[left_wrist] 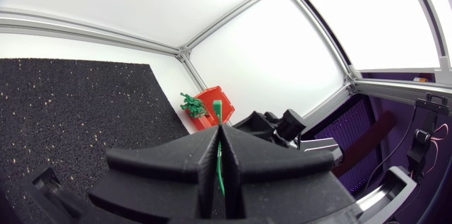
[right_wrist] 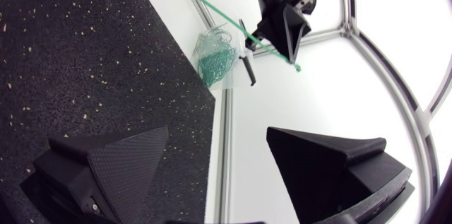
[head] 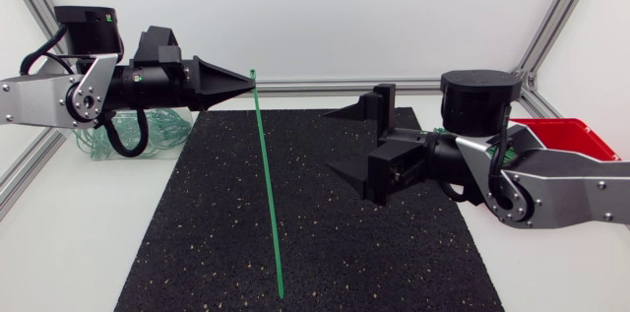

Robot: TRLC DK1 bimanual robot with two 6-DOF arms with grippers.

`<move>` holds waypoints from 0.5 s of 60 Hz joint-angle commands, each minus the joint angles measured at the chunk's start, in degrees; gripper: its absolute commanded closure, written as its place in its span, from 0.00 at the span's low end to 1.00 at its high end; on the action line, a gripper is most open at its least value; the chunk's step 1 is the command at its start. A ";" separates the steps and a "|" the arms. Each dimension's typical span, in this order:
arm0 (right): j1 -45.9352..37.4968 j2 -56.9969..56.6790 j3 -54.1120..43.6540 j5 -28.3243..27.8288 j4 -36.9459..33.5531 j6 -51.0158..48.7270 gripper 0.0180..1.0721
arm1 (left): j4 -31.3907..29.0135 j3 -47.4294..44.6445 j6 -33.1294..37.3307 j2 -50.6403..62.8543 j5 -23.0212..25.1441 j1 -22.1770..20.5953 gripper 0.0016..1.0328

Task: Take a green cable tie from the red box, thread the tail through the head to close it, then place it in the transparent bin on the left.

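A long green cable tie [head: 266,174] hangs straight down over the black mat, its top end pinched in my left gripper [head: 251,77], which is shut on it above the mat's far left part. In the left wrist view the tie [left_wrist: 219,155] shows as a green strip between the closed fingers. My right gripper [head: 327,141] stands open to the right of the tie, apart from it, its fingers pointing left. The right wrist view has its fingers [right_wrist: 113,160] spread wide with nothing between them. The red box [head: 563,135] sits at the far right behind my right arm. The transparent bin [head: 157,135] lies under my left arm.
The black speckled mat [head: 295,243] covers the middle of the table. Several green ties [right_wrist: 215,58] fill the transparent bin. More green ties [left_wrist: 191,104] stick out of the red box [left_wrist: 212,102]. A metal frame rail [head: 25,169] runs along the left edge.
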 commanded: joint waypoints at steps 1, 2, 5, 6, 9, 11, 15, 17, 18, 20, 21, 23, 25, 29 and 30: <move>2.23 -1.18 -3.47 0.41 6.18 -4.66 0.04 | -0.35 2.26 -0.47 1.23 1.41 -0.35 0.96; 2.84 -1.62 -4.35 -0.03 8.47 -4.84 0.04 | -0.44 2.34 -0.47 1.23 1.50 -0.35 0.96; 4.42 -2.67 -5.32 -1.08 9.70 -6.42 0.04 | -1.14 2.87 0.06 1.32 1.76 -0.35 0.96; 4.86 -2.76 -5.58 -1.08 9.79 -7.30 0.04 | -1.50 3.05 0.41 1.32 1.94 -0.35 0.96; 7.15 -3.11 -6.46 -0.91 10.49 -10.20 0.04 | -2.46 3.75 1.37 1.67 2.11 -0.35 0.96; 8.29 -3.11 -6.99 -0.64 10.49 -12.13 0.04 | -3.17 4.28 1.99 2.11 2.11 -0.35 0.96; 10.49 -2.76 -8.31 -0.20 10.84 -15.74 0.04 | -4.31 5.25 2.87 2.99 2.46 -0.53 0.96; 11.81 -2.23 -8.75 0.41 11.37 -17.14 0.04 | -4.66 5.42 3.40 3.16 2.73 -0.62 0.96; 12.25 -1.88 -9.01 0.68 11.54 -18.02 0.04 | -4.92 5.42 3.84 3.25 2.90 -0.70 0.96; 13.04 -1.26 -9.36 0.76 12.07 -19.78 0.04 | -5.45 5.51 4.89 3.34 3.08 -0.88 0.96; 13.56 -1.09 -9.36 0.85 12.07 -19.96 0.04 | -5.80 5.51 5.42 3.34 3.08 -0.97 0.96; 14.44 -0.91 -9.36 1.20 12.07 -20.22 0.04 | -6.33 5.51 6.30 3.34 3.17 -1.06 0.96; 15.06 -0.82 -9.54 1.29 12.16 -21.01 0.04 | -6.86 5.51 7.53 3.34 3.17 -1.14 0.96; 16.64 -0.65 -9.71 1.56 12.78 -21.71 0.04 | -8.17 5.60 9.37 3.34 3.61 -1.14 0.96; 16.82 -0.65 -9.80 1.56 12.78 -21.80 0.04 | -8.53 5.60 9.81 3.43 3.69 -1.14 0.96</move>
